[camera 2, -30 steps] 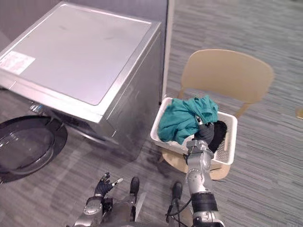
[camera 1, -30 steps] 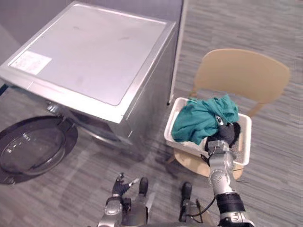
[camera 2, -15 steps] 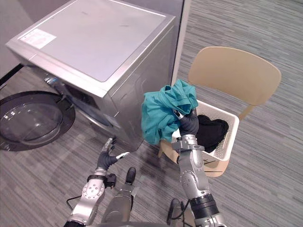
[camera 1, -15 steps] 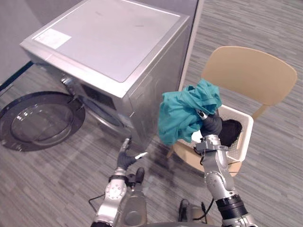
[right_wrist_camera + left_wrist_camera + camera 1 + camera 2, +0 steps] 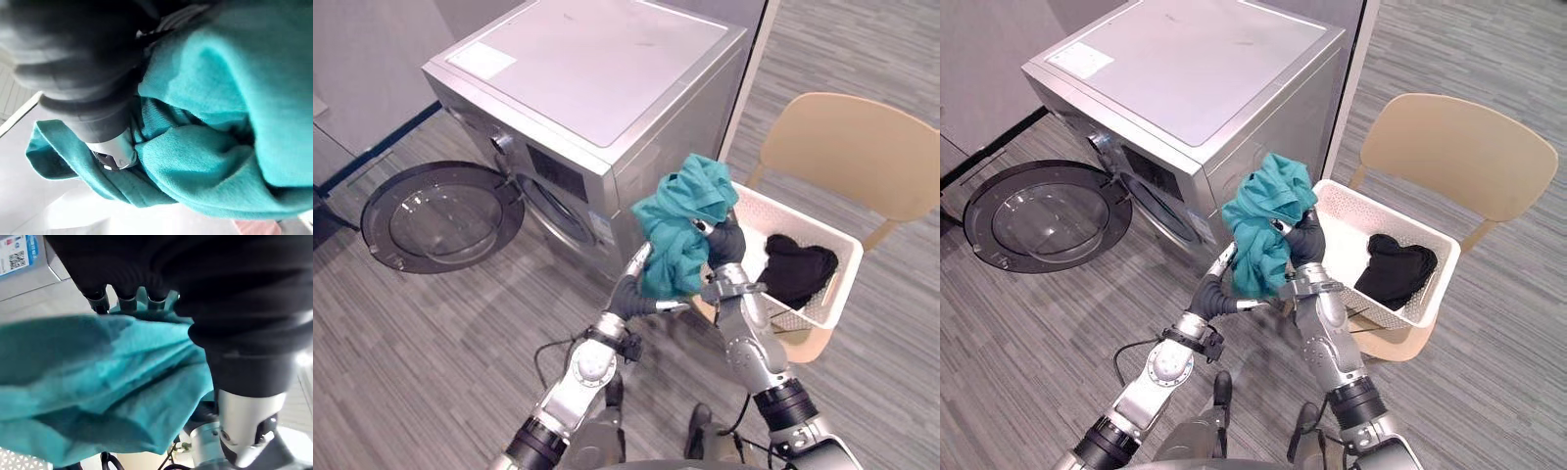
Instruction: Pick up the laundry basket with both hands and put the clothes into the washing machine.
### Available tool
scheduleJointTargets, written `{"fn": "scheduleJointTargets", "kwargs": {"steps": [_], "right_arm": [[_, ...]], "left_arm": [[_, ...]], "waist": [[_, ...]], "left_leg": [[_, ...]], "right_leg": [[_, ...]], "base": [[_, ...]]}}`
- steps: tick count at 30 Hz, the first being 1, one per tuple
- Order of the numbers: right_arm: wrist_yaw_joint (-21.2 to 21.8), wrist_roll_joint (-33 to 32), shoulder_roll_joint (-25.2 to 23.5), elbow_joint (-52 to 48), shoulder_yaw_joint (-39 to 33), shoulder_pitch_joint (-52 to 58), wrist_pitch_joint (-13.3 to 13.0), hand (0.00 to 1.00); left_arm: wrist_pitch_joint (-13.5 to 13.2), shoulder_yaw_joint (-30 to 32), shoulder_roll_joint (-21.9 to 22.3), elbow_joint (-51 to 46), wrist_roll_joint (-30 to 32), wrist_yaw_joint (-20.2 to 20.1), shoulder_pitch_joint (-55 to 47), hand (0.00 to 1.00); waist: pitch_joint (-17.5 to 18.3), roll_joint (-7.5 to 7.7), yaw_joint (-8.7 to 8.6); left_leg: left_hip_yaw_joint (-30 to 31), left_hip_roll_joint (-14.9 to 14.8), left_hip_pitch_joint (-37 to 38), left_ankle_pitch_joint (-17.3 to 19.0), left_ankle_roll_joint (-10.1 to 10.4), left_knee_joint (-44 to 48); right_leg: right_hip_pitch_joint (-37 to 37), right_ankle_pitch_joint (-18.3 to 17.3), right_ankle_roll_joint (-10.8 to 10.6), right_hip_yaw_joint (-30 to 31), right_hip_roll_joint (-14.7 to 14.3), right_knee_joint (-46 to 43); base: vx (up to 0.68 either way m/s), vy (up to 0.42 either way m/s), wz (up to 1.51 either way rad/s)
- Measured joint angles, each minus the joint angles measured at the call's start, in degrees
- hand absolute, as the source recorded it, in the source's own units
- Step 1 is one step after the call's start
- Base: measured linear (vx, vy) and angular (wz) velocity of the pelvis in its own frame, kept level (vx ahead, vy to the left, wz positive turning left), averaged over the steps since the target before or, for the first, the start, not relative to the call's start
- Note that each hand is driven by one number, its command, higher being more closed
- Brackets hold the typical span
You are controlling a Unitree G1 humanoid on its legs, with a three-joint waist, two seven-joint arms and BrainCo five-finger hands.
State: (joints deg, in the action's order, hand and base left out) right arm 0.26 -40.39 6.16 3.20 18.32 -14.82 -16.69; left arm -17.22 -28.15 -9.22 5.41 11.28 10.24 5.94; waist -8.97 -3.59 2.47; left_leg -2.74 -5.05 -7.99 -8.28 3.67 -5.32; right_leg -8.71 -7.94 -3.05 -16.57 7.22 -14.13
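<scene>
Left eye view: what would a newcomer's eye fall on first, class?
The crumpled teal cloth garment, held up by the right robot hand before the silver washing machine, with the left robot hand at its lower side. Next, the machine's round glass door open at the left, and a black garment in the white perforated basket on the tan chair.

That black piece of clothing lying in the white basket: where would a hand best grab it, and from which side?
Come straight down from above: the white laundry basket's walls ring the black garment, so the open top looks like the only way in. Pinch its bunched middle, where the folds heap highest. The right hand is shut on the teal garment, so it is busy for now.
</scene>
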Motion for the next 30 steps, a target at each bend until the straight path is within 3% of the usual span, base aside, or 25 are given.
{"fn": "scheduleJointTargets", "kwargs": {"steps": [4,5,14,15,24,28,30], "right_arm": [[0.09,-1.83,-0.09,0.22,2.65,0.02,0.50,1.00],[0.08,-1.86,-0.07,0.54,3.03,0.03,0.35,1.00],[2.51,-6.32,2.61,0.70,9.57,5.12,0.21,1.00],[3.15,-6.42,2.91,0.70,9.87,5.96,0.26,0.00],[5.17,-5.39,3.45,0.69,10.00,8.02,0.56,0.00],[5.08,2.71,3.83,-0.77,7.03,10.77,1.95,0.00],[4.44,10.70,4.42,-2.45,4.34,13.40,2.11,0.00]], "left_arm": [[0.19,-1.39,-0.38,3.58,0.16,1.20,2.82,0.00],[0.58,-1.74,-0.36,4.72,0.16,1.44,3.97,1.00],[3.37,-2.38,-0.48,8.33,0.90,6.46,5.80,1.00],[3.60,-2.37,-0.48,8.66,0.93,6.48,5.80,1.00],[4.44,0.09,-1.06,8.73,0.62,5.94,5.39,1.00],[4.30,5.02,0.13,8.69,0.54,5.95,3.45,1.00],[3.16,8.47,0.57,8.60,0.42,6.01,1.34,1.00]], "waist": [[1.73,0.23,-0.27],[2.19,0.27,-0.41],[5.63,0.26,-1.59],[5.64,0.25,-1.61],[6.06,0.47,-1.55],[6.29,0.84,-1.48],[6.36,0.95,-1.51]], "left_leg": [[-0.94,-0.06,0.82,0.03,0.01,-0.02],[-1.01,-0.21,0.95,0.03,0.01,-0.02],[-1.62,-1.15,1.87,0.07,0.10,-0.02],[-1.66,-1.16,1.94,0.10,0.14,-0.02],[-1.75,-1.21,2.61,0.28,0.36,-0.04],[-1.83,-1.25,2.61,0.27,0.33,-0.05],[-1.84,-1.22,2.62,0.27,0.32,-0.06]], "right_leg": [[1.17,1.15,-0.18,0.95,-0.39,1.99],[1.50,1.53,-0.05,1.01,-0.61,2.58],[3.71,3.73,0.23,1.74,-2.15,6.54],[3.74,3.79,0.22,1.83,-2.17,6.53],[4.82,4.45,-0.05,2.10,-2.35,7.76],[4.89,4.74,0.02,2.37,-2.51,8.07],[4.90,4.72,0.00,2.39,-2.50,8.07]], "base": [[0.02,0.015,-0.16],[0.02,0.001,-0.07],[0.01,0.000,-0.06],[-0.01,0.008,-0.04],[0.00,0.001,0.00],[0.02,0.004,-0.03],[0.04,0.004,0.00]]}}
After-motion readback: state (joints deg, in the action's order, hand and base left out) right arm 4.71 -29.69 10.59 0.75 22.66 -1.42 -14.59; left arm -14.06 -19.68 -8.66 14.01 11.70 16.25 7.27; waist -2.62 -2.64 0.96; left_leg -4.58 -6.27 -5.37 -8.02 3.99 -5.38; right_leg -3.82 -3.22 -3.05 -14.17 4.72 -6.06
